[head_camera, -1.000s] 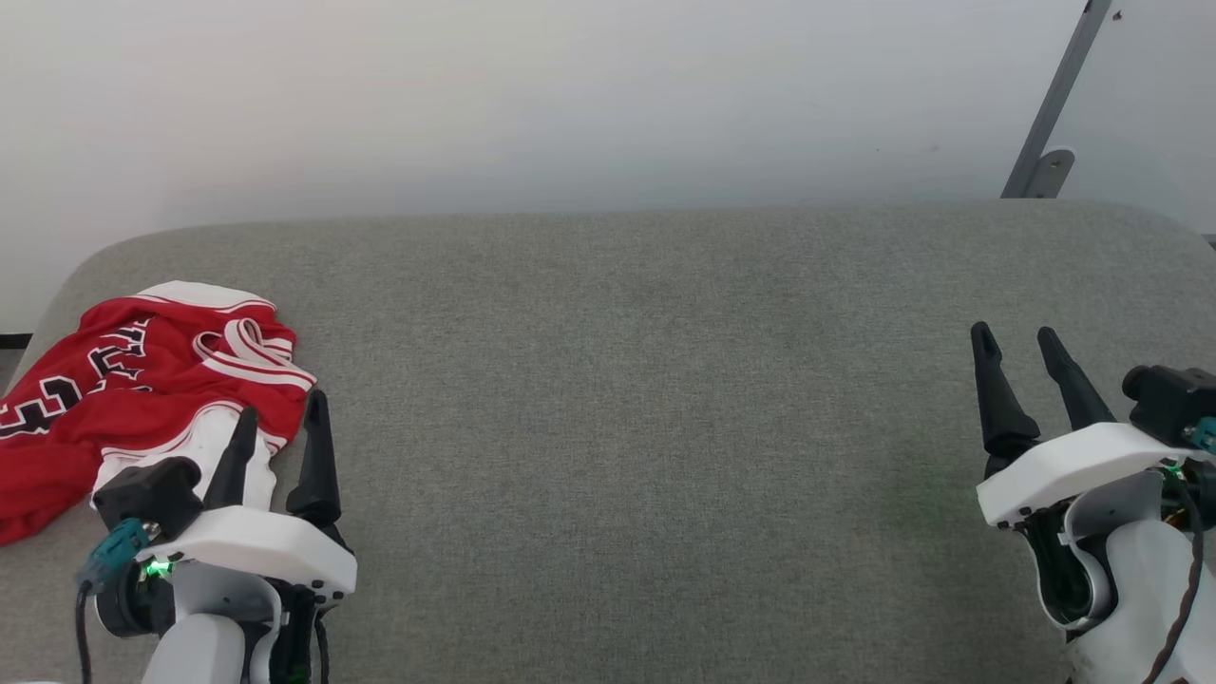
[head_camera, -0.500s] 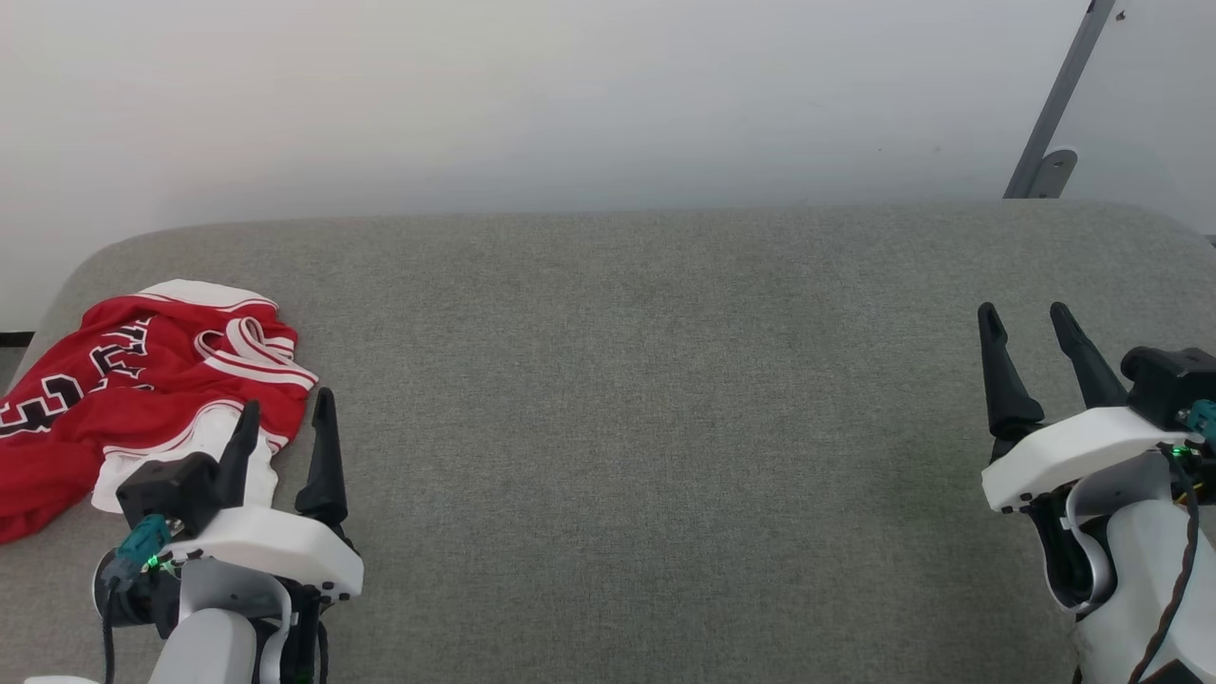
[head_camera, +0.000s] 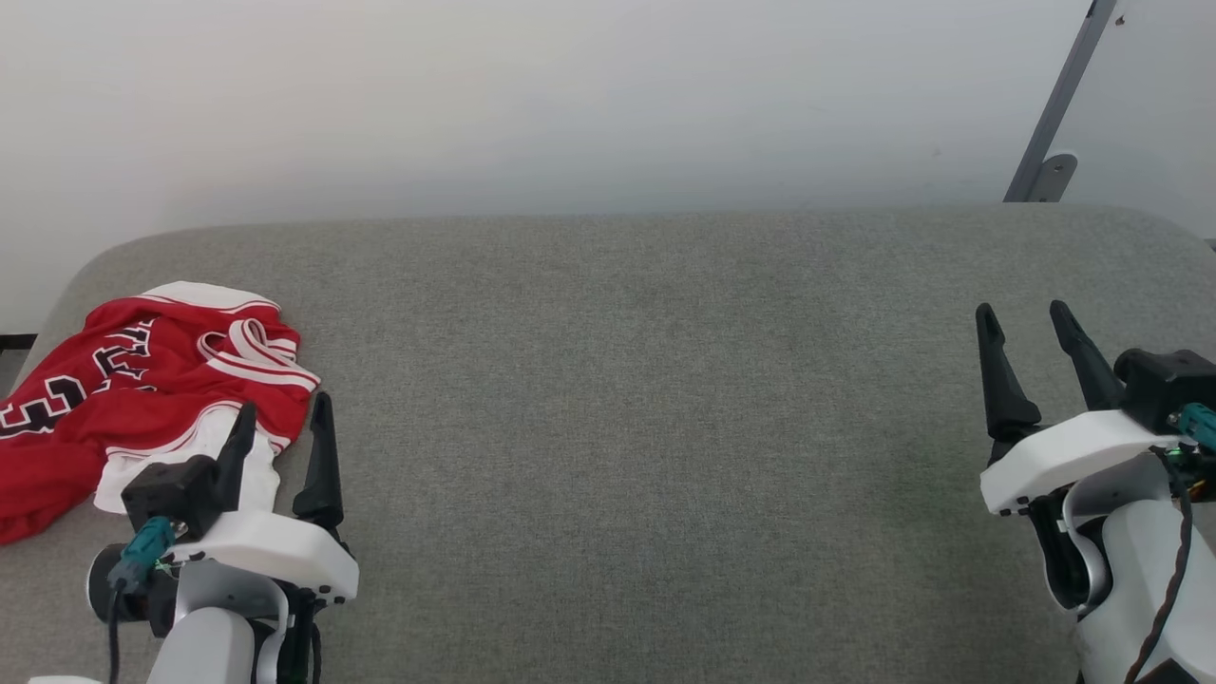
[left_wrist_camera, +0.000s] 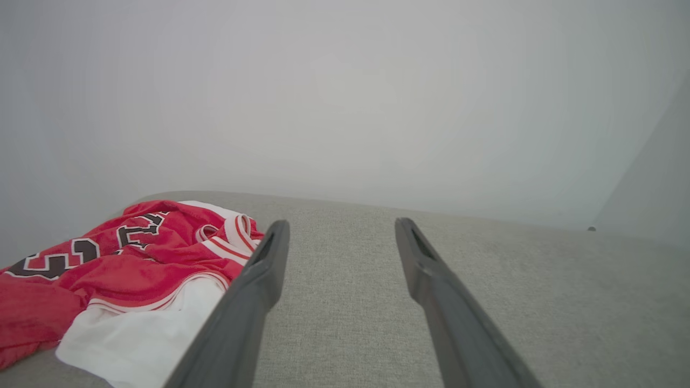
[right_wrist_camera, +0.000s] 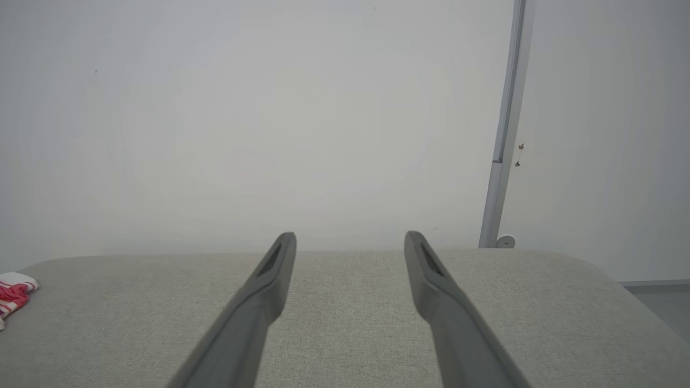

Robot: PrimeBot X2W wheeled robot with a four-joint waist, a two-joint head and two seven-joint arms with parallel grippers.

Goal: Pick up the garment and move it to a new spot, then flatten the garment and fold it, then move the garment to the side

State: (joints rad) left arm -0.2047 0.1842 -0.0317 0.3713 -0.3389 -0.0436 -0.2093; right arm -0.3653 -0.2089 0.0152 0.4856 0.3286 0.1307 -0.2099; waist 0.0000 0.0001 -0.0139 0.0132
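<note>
Since one second earlier, the right gripper (head_camera: 1021,306) has advanced slightly toward 12 o'clock. The left gripper (head_camera: 285,401) and the garment (head_camera: 123,399) keep nearly the same places.

The garment lies crumpled at the 9 o'clock end of the grey padded surface (head_camera: 617,380), beside its rounded left corner and running out past the left border of the head view.

The left gripper is released, with its fingers spread and holding nothing. The garment lies at 10 to 11 o'clock from it. The garment's white panel sits just beside the gripper's left finger; contact cannot be told.

From 12 to 3 o'clock of this gripper, open grey cloth runs across to the right gripper. The surface's far edge meets a white wall (head_camera: 570,95) at 12 o'clock.

The right gripper is also released and holding nothing. It hangs near the rounded right end, well apart from the garment. A metal post (head_camera: 1054,114) stands at its 12 to 1 o'clock.
</note>
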